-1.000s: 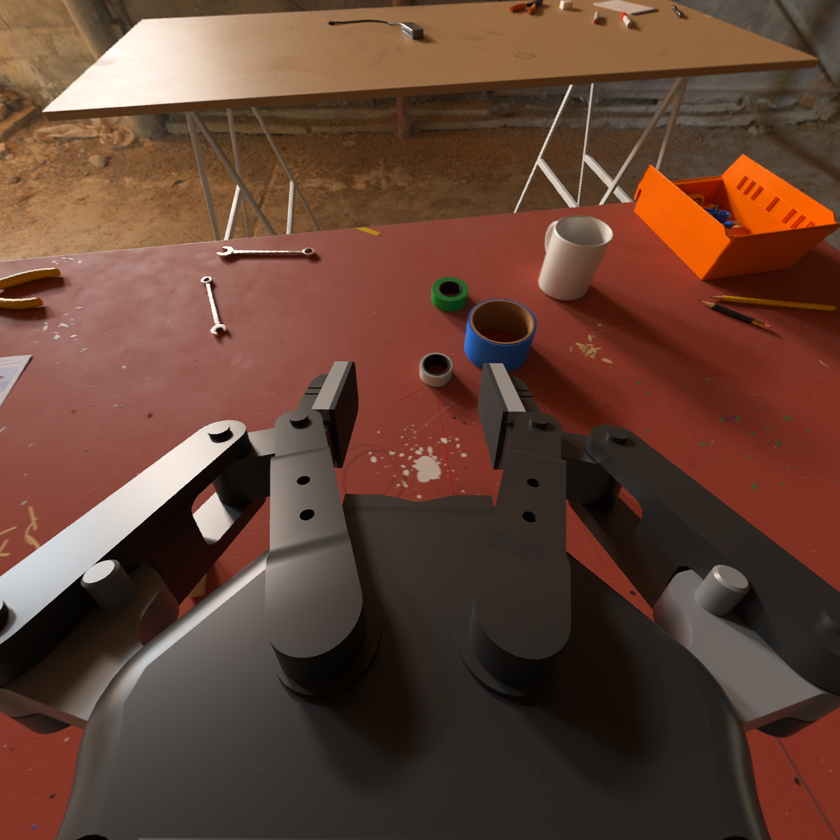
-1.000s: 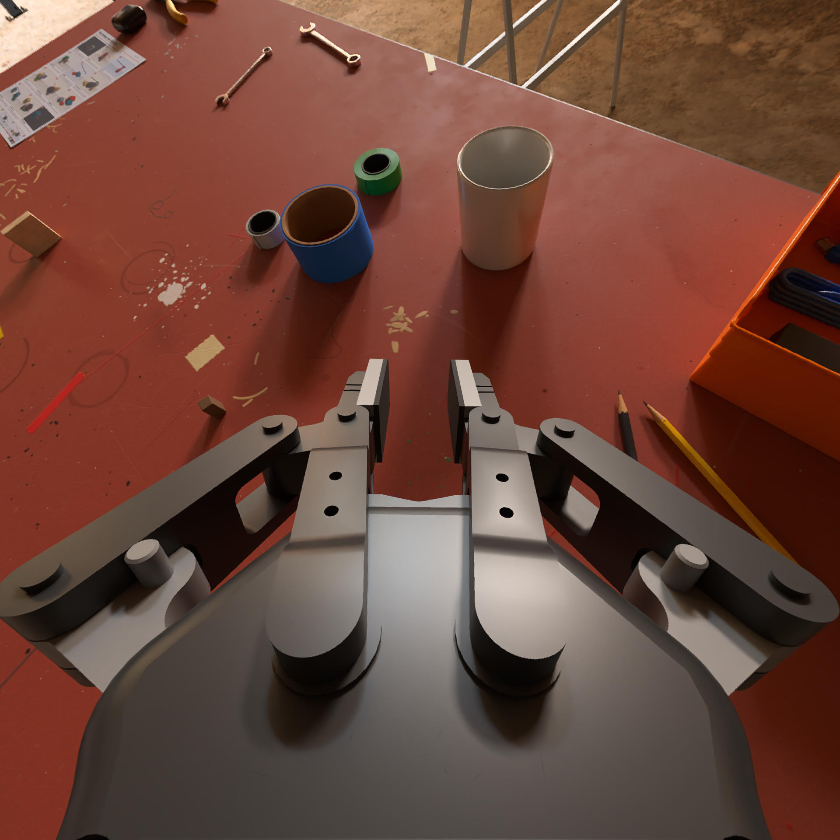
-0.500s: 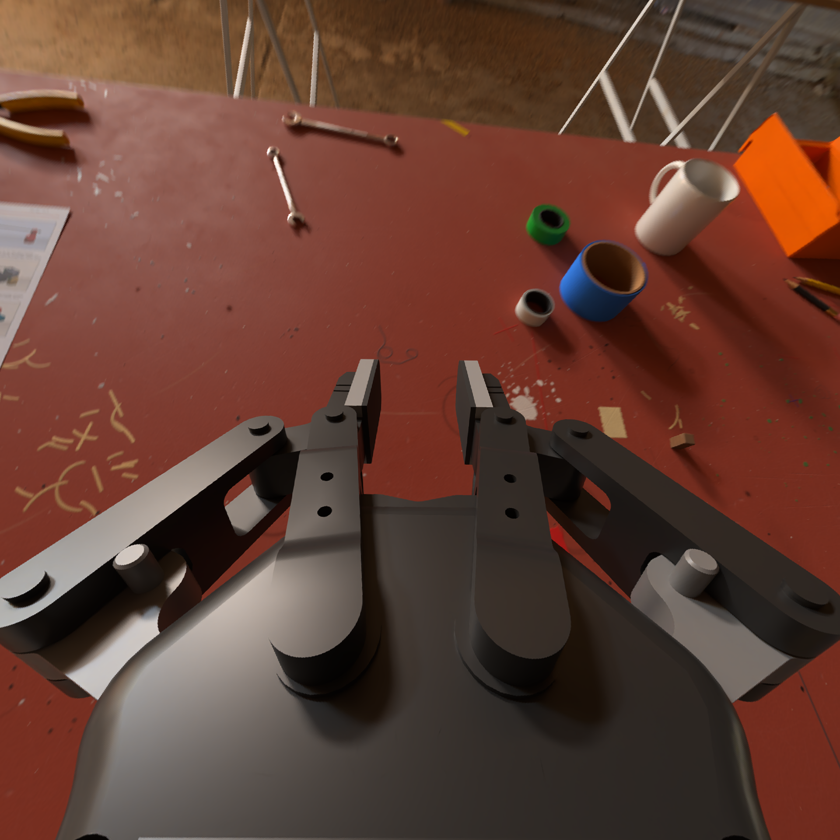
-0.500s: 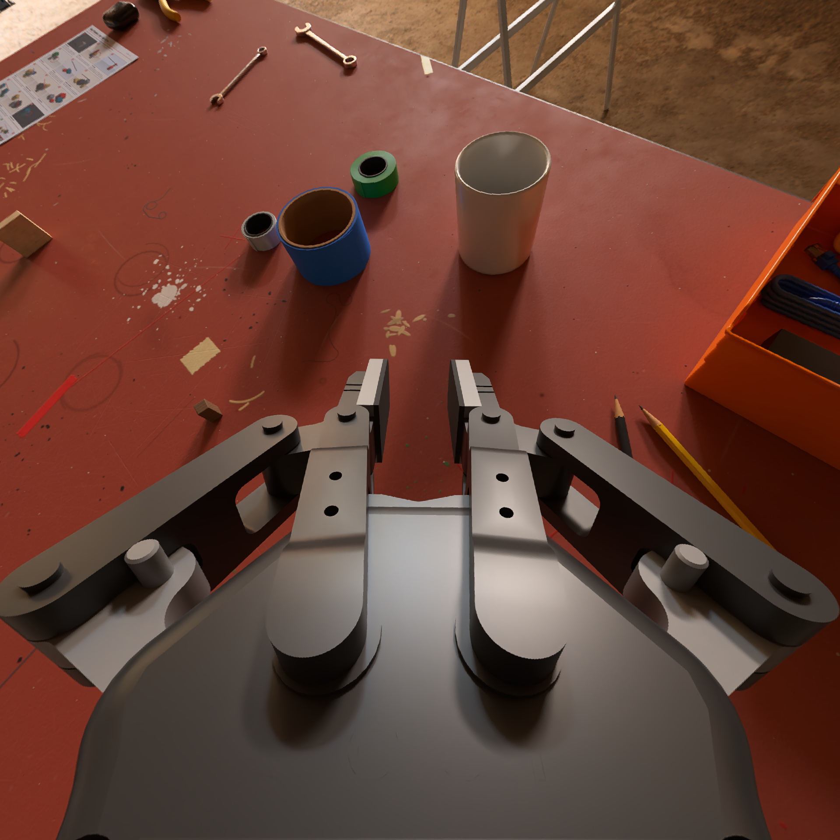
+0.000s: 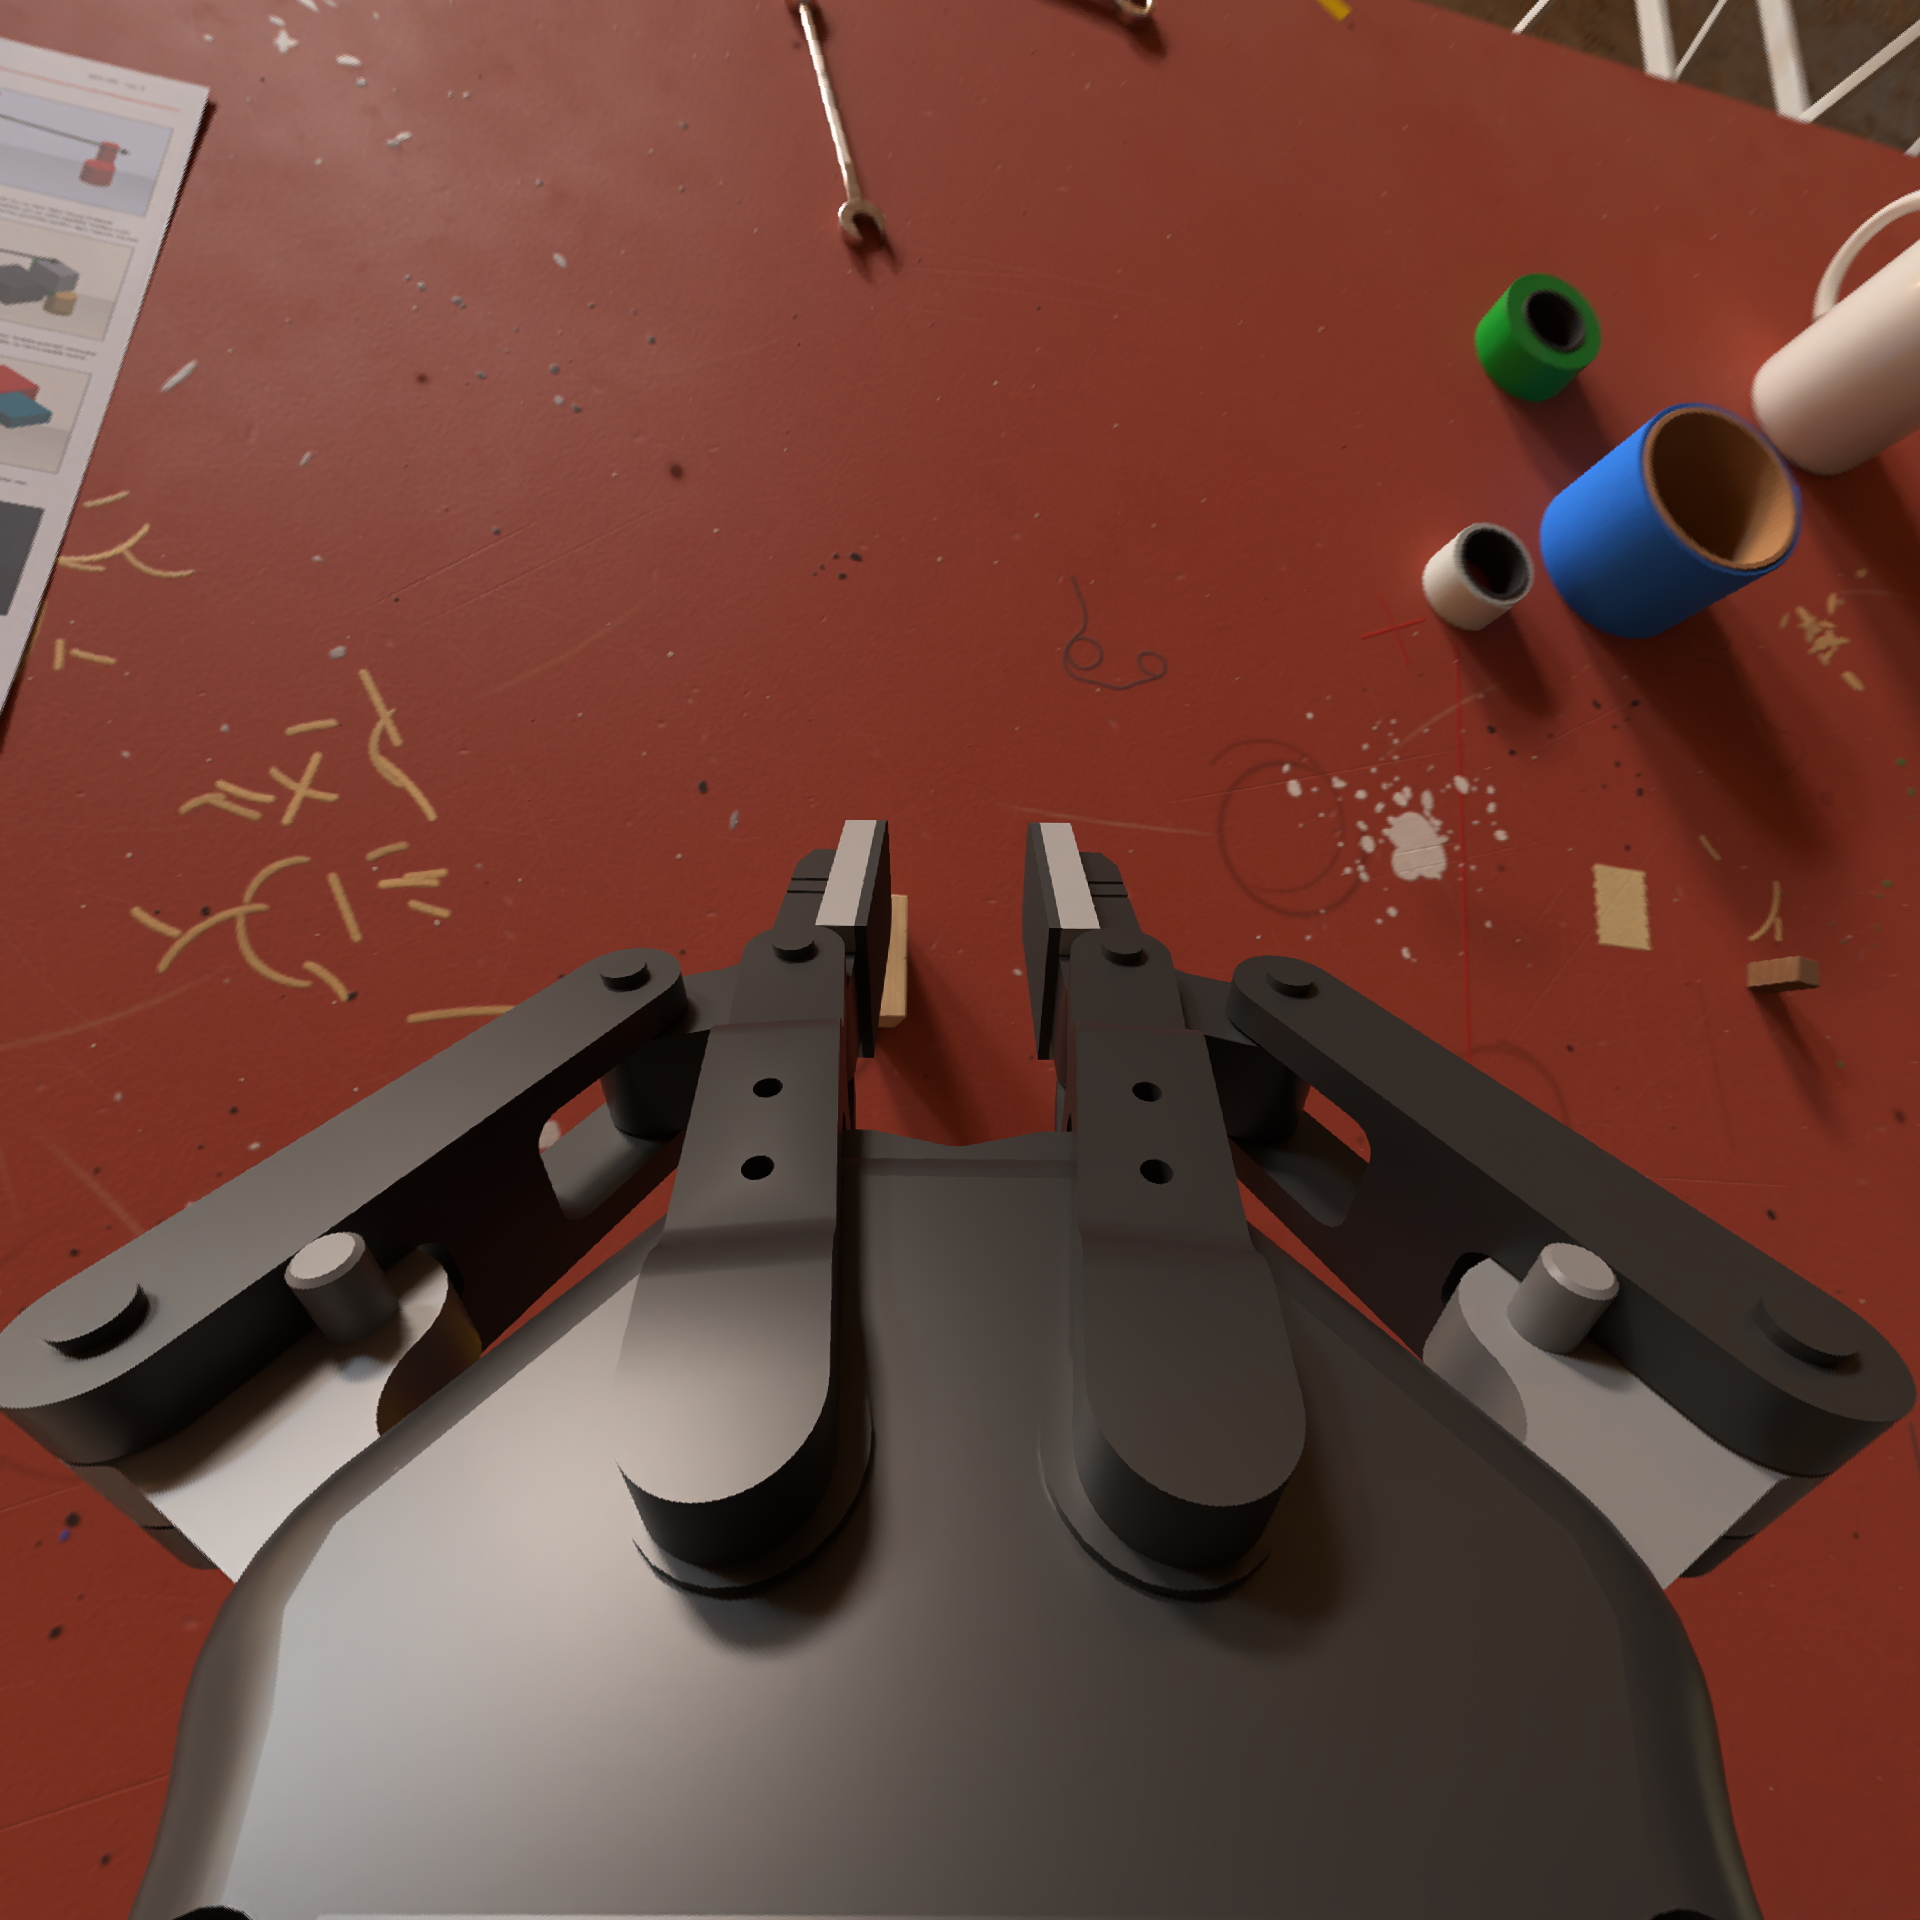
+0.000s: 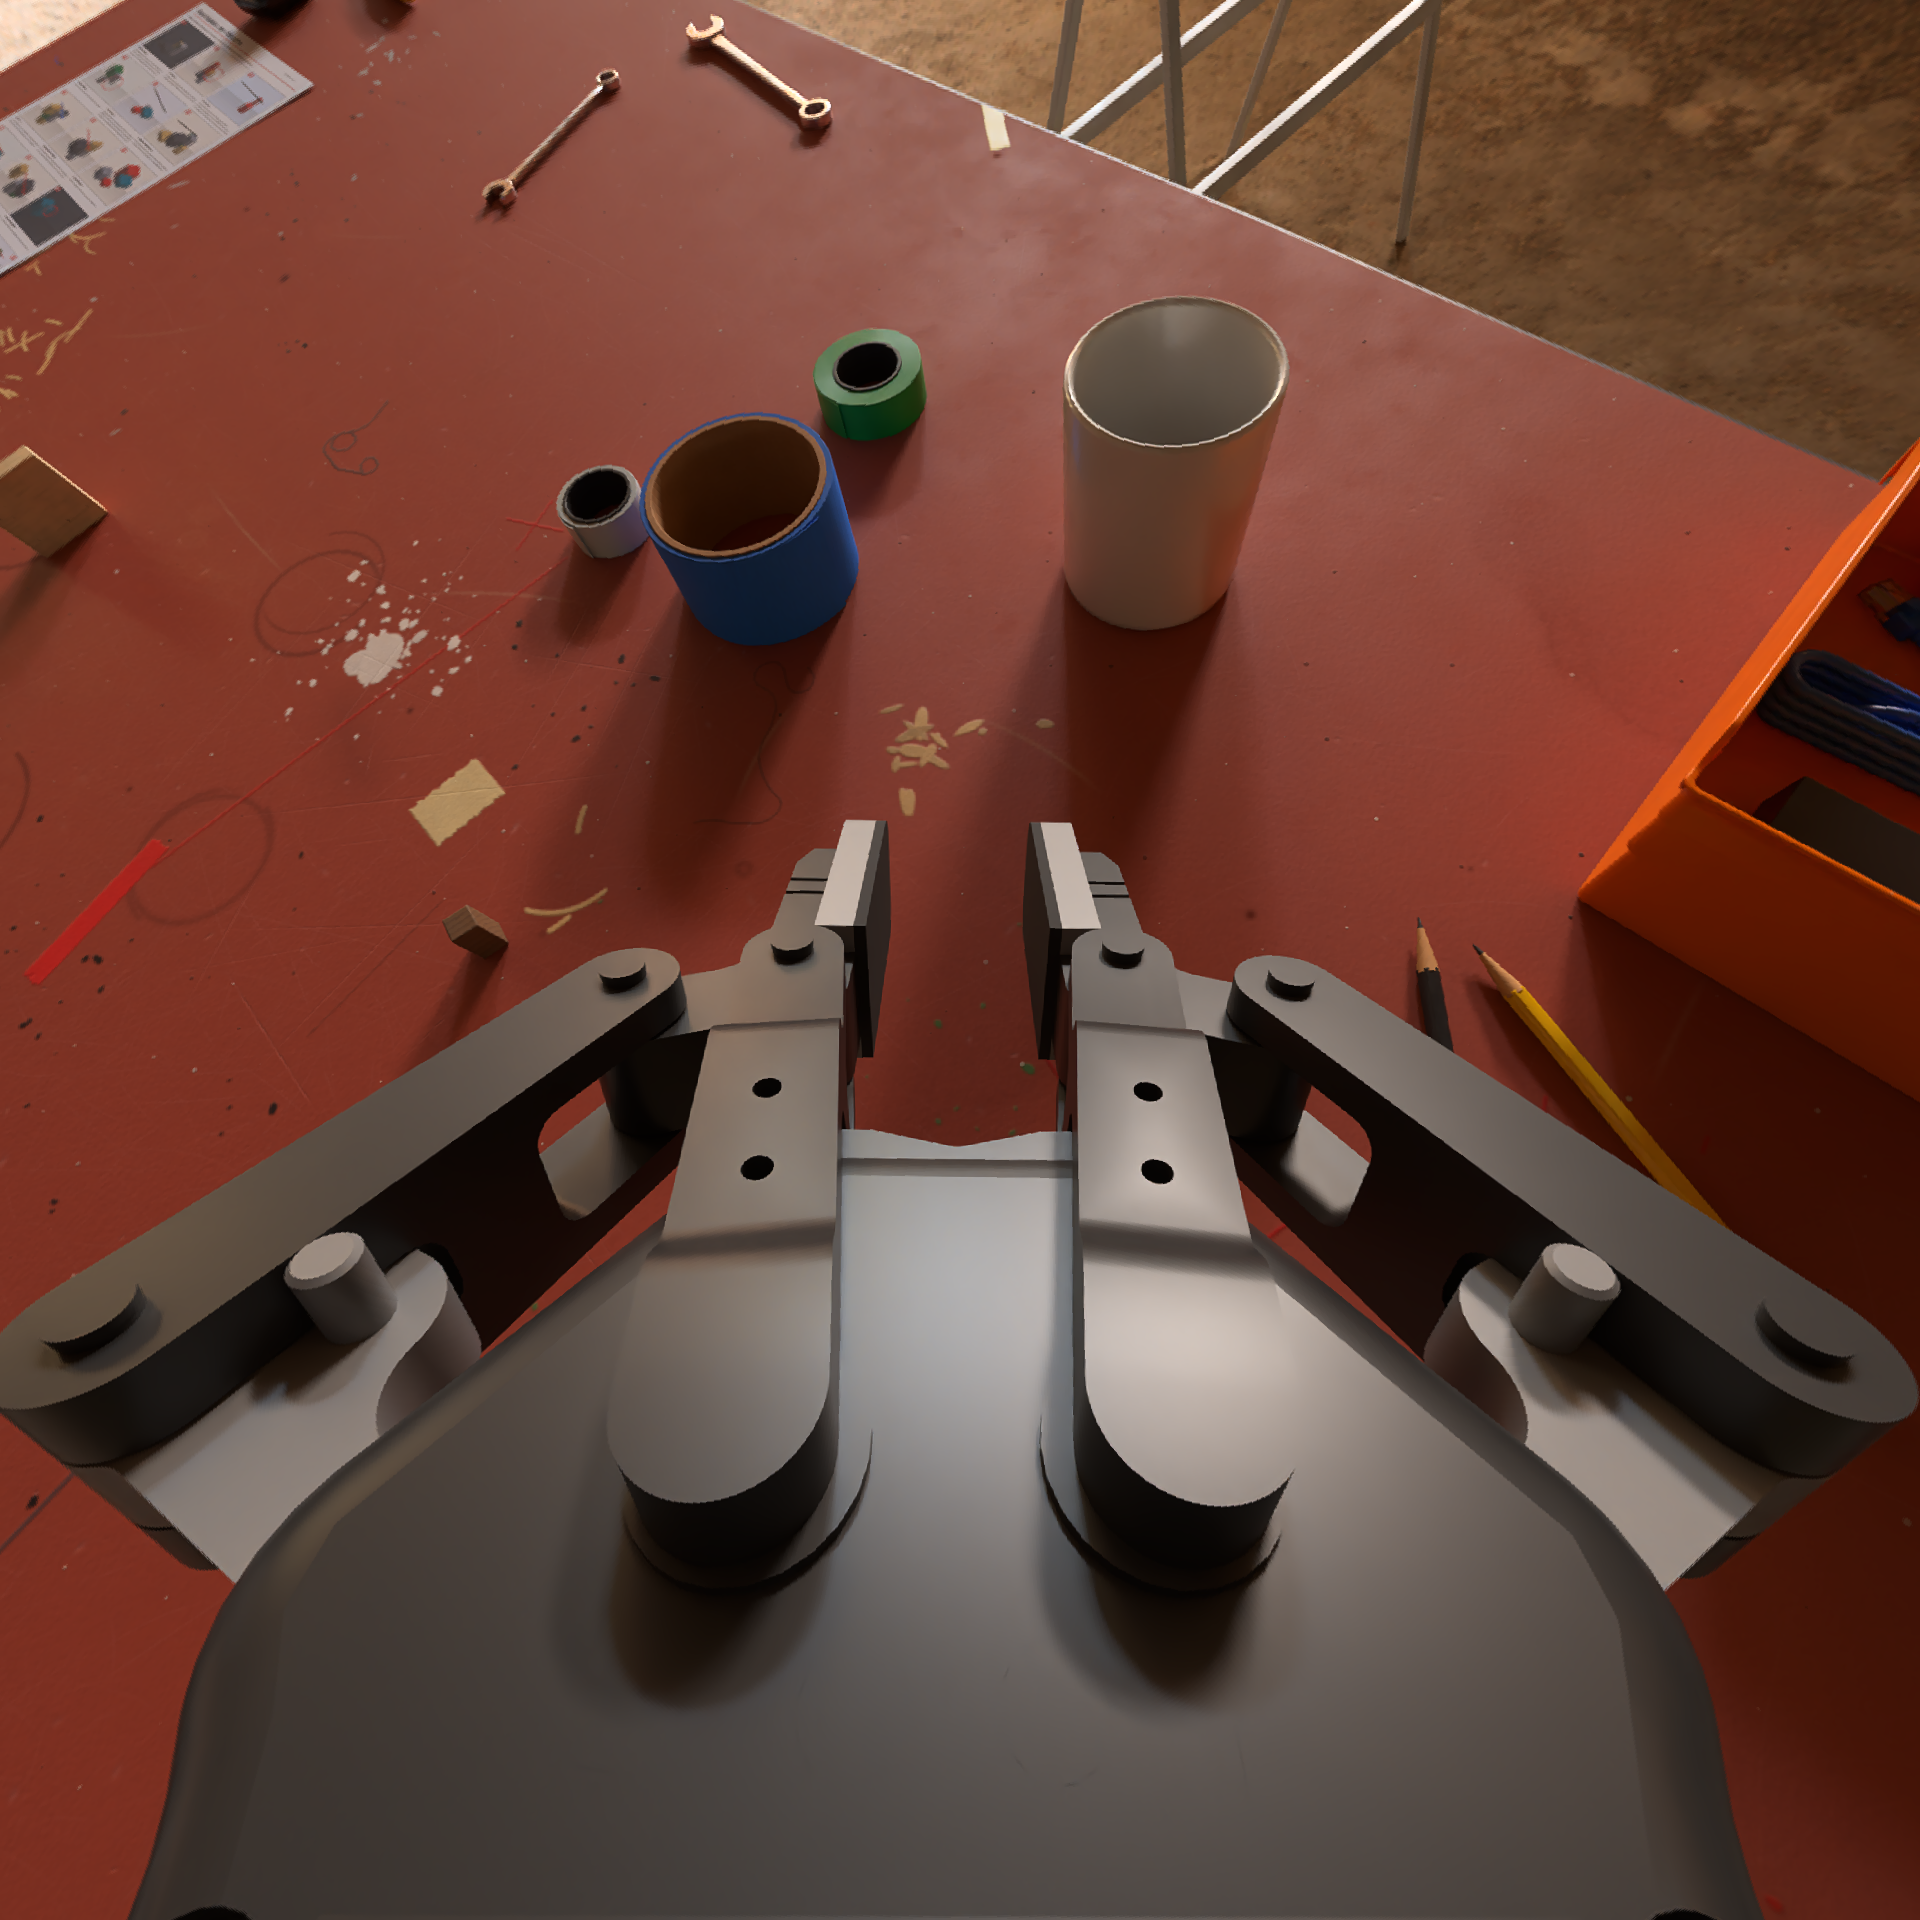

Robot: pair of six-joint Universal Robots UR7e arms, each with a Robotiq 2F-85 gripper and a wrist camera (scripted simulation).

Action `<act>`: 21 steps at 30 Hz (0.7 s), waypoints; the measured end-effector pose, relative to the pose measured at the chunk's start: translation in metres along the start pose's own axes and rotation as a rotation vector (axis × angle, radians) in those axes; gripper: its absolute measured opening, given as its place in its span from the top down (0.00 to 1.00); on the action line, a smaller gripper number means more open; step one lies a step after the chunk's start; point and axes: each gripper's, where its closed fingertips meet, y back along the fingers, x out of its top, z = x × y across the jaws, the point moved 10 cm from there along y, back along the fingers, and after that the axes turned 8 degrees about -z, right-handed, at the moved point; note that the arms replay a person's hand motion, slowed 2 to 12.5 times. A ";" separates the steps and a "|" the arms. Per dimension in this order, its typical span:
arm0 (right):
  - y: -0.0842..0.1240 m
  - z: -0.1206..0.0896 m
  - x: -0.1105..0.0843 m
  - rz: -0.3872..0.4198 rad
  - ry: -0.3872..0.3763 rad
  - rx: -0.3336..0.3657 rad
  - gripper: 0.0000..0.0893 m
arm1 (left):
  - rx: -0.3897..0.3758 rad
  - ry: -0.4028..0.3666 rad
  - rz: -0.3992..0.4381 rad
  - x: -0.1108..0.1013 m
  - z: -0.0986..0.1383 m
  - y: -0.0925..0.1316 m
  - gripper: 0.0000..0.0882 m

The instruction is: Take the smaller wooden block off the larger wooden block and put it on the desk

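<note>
A tan wooden block (image 5: 894,961) stands on the red desk (image 5: 727,468), mostly hidden behind my left gripper's left finger. It also shows in the right wrist view (image 6: 42,501) at the far left edge, with nothing on top of it. A much smaller wooden block (image 5: 1782,974) lies on the desk apart from it, to the right; in the right wrist view it (image 6: 476,930) lies left of my right gripper. My left gripper (image 5: 958,842) is open and empty above the desk. My right gripper (image 6: 958,842) is open and empty.
A blue tape roll (image 6: 750,530), a small white roll (image 6: 601,509), a green roll (image 6: 871,382) and a white mug (image 6: 1169,468) stand ahead. An orange bin (image 6: 1787,831) and two pencils (image 6: 1579,1070) are at the right. Wrenches (image 5: 842,135) and a printed sheet (image 5: 62,291) lie farther off.
My left gripper has swung left and tilted down toward the desk, its fingers have narrowed, and the tan block now shows beside its left finger. The right gripper has barely moved.
</note>
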 end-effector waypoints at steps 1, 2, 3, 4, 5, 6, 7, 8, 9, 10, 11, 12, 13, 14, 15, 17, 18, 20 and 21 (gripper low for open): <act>0.000 0.000 0.000 -0.002 0.002 0.000 0.74 | 0.006 -0.001 -0.007 -0.001 -0.003 -0.002 0.74; -0.001 -0.001 0.001 -0.003 0.004 0.001 0.74 | 0.012 -0.003 -0.014 -0.001 -0.005 -0.004 0.74; -0.001 -0.001 0.001 -0.005 0.005 0.001 0.74 | 0.018 -0.006 -0.021 -0.002 -0.007 -0.006 0.74; -0.002 -0.001 0.001 -0.007 0.007 0.000 0.74 | 0.025 -0.009 -0.028 -0.002 -0.009 -0.008 0.74; -0.002 -0.001 0.001 -0.009 0.008 -0.001 0.74 | 0.032 -0.013 -0.035 -0.003 -0.010 -0.010 0.74; -0.002 -0.002 0.002 -0.011 0.009 -0.002 0.74 | 0.039 -0.018 -0.042 -0.003 -0.011 -0.012 0.74; -0.003 -0.002 0.002 -0.014 0.010 -0.003 0.74 | 0.046 -0.023 -0.049 -0.003 -0.013 -0.014 0.73; -0.003 -0.002 0.002 -0.016 0.011 -0.005 0.74 | 0.054 -0.027 -0.057 -0.003 -0.014 -0.016 0.72; -0.003 -0.002 0.002 -0.019 0.012 -0.007 0.74 | 0.061 -0.032 -0.065 -0.004 -0.015 -0.018 0.71; -0.004 -0.002 0.002 -0.021 0.012 -0.008 0.74 | 0.068 -0.037 -0.073 -0.004 -0.016 -0.020 0.70; -0.004 -0.002 0.002 -0.024 0.013 -0.010 0.73 | 0.074 -0.042 -0.081 -0.004 -0.017 -0.023 0.70; -0.005 -0.002 0.002 -0.027 0.013 -0.011 0.73 | 0.079 -0.047 -0.089 -0.004 -0.018 -0.025 0.70; -0.005 -0.002 0.003 -0.030 0.013 -0.013 0.73 | 0.084 -0.053 -0.097 -0.004 -0.019 -0.028 0.70; -0.005 -0.003 0.003 -0.033 0.013 -0.014 0.73 | 0.087 -0.059 -0.104 -0.004 -0.019 -0.030 0.70; -0.006 -0.003 0.003 -0.036 0.013 -0.016 0.73 | 0.088 -0.065 -0.109 -0.003 -0.020 -0.033 0.70; -0.007 -0.003 0.003 -0.043 0.013 -0.019 0.73 | 0.087 -0.079 -0.118 -0.003 -0.021 -0.038 0.70; -0.007 -0.003 0.003 -0.046 0.014 -0.020 0.73 | 0.084 -0.084 -0.121 -0.003 -0.022 -0.041 0.70; -0.008 -0.003 0.003 -0.054 0.015 -0.024 0.73 | 0.074 -0.094 -0.125 -0.002 -0.022 -0.046 0.70; -0.008 -0.003 0.003 -0.058 0.016 -0.026 0.73 | 0.070 -0.097 -0.128 -0.002 -0.023 -0.048 0.70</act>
